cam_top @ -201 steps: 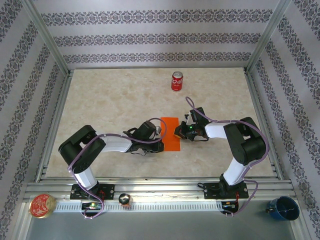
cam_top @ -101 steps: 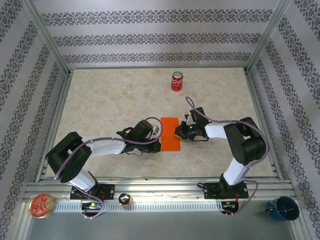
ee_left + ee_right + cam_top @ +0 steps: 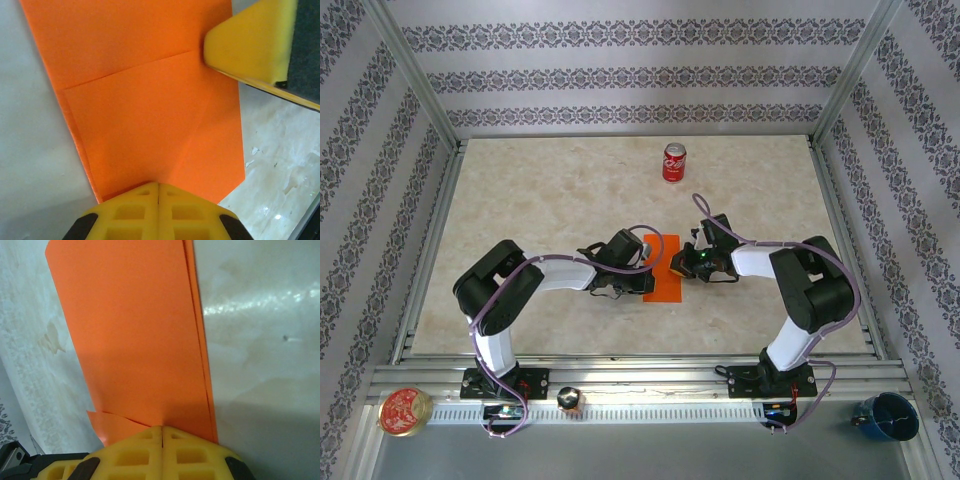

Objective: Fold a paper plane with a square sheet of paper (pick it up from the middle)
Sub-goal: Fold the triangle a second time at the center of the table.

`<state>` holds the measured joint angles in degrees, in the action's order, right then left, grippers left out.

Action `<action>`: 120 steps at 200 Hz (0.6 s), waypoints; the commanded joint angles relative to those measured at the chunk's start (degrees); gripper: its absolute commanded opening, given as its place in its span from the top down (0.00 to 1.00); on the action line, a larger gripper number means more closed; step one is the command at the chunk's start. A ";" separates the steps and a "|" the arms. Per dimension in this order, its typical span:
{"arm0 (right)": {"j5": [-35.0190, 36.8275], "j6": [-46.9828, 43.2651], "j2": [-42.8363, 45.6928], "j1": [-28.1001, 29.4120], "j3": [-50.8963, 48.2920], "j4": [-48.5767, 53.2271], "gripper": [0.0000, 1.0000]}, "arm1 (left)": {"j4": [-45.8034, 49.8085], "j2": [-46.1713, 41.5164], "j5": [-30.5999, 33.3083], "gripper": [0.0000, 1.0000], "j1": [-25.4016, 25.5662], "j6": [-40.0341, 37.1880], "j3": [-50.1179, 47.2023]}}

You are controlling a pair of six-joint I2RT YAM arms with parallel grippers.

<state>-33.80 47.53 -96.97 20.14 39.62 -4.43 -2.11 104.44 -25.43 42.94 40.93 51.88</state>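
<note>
- The marble table bears the square sheet of paper, folded into a strip at its centre, long axis running away from the arm bases.
- The left gripper, clenched, rests on the strip's left long edge.
- The right gripper, also clenched, rests on the right edge, a little farther from the arm bases.

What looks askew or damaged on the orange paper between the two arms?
The orange paper lies folded and flat, but its layers don't quite match: doubled edges show along one long side, and a small corner flap pokes out beside the shut right fingers. No tear or spill stands out.
</note>
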 commanded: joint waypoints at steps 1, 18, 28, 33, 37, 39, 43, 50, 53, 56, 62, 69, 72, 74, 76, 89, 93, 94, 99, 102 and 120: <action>0.44 -2.34 3.78 1.06 0.00 2.67 0.99 | 1.21 1.48 1.03 0.99 -0.35 -0.70 -3.05; -1.50 -2.44 4.03 2.43 0.20 2.44 0.99 | 0.21 1.41 0.81 1.00 -0.40 -0.23 -4.13; -2.42 -2.19 3.13 3.86 0.37 2.15 0.99 | -0.30 1.50 0.75 1.00 -0.40 0.05 -4.51; -2.64 -2.03 2.67 4.65 0.46 2.06 0.99 | -0.40 1.47 0.78 1.00 -0.39 0.18 -4.61; -2.48 -1.86 2.32 5.22 0.48 2.05 0.99 | -0.57 1.54 0.79 1.00 -0.40 0.21 -4.63; -2.27 -1.75 2.25 5.49 0.47 2.05 0.99 | -0.67 1.48 0.75 1.00 -0.40 0.32 -4.69; -1.63 -1.33 2.02 6.02 0.24 1.99 0.99 | -0.77 1.52 0.79 1.00 -0.40 0.39 -4.70; -0.37 -0.60 1.88 6.83 -0.33 1.53 0.99 | -0.78 1.45 0.81 1.00 -0.40 0.51 -4.71; 0.05 -0.33 1.83 7.10 -0.59 1.24 0.99 | -0.76 1.42 0.81 1.00 -0.40 0.60 -4.71; 0.37 -0.21 1.67 7.37 -0.79 1.04 0.99 | -0.79 1.40 0.83 1.00 -0.40 0.62 -4.65; 0.65 -0.11 1.25 7.69 -0.94 0.98 1.00 | -0.90 1.36 0.84 1.00 -0.40 0.67 -4.76; 1.03 -0.03 0.47 7.72 -1.03 1.55 1.00 | -1.12 1.29 1.04 1.00 -0.40 0.75 -4.90; 1.17 -0.04 0.17 7.65 -1.10 1.75 1.00 | -1.14 1.23 1.06 1.00 -0.40 0.83 -4.97; 1.36 -0.04 0.02 7.64 -1.18 1.85 1.00 | -1.21 1.25 1.08 1.00 -0.40 0.87 -5.02; 1.61 -0.06 -0.11 7.57 -1.31 1.87 1.00 | -1.25 1.21 1.00 1.00 -0.40 0.85 -5.09; 3.59 -0.09 -0.33 6.49 -2.27 1.70 1.00 | -0.98 1.26 0.93 1.00 -0.40 0.64 -4.96; 3.96 -0.04 -0.32 5.83 -2.47 1.70 1.00 | -0.77 1.29 0.98 1.00 -0.40 0.61 -4.99; 4.03 -0.05 -0.28 5.67 -2.50 1.70 1.00 | -0.74 1.29 0.99 1.00 -0.40 0.54 -5.01; 4.09 -0.11 -0.31 4.76 -2.68 1.70 1.00 | -0.65 1.33 0.95 1.00 -0.40 0.55 -5.04; 4.05 -0.15 -0.39 4.21 -2.65 1.70 1.00 | -0.72 1.34 0.95 1.00 -0.40 0.50 -5.04; 3.21 -0.79 -0.55 0.86 -2.50 0.97 1.00 | -0.92 1.54 0.66 1.00 -0.40 0.49 -5.26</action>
<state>-33.89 46.96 -96.25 25.10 38.17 -3.92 -7.60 104.16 -25.89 42.89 41.21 49.21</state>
